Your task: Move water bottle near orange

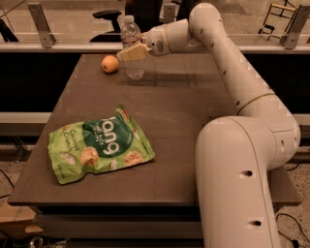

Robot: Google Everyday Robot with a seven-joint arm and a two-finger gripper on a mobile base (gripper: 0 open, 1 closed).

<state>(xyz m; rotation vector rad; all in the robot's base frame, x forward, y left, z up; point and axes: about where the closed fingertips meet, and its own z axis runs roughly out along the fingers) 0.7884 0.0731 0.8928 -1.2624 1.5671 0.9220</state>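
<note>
The water bottle (131, 34) is clear and ribbed with a white cap. It stands upright at the far left of the dark table (193, 121). The orange (110, 63) lies just left of it, a small gap apart. My gripper (132, 52) reaches in from the right at the bottle's mid-height. It is open around the bottle, with one tan finger (131, 52) across the bottle's front and the other hidden behind it. The bottle's base rests on or just above the tabletop.
A green snack bag (99, 145) lies flat at the front left of the table. My white arm (242, 87) arches over the table's right side. A railing (72, 47) and a chair (107, 14) stand behind the far edge.
</note>
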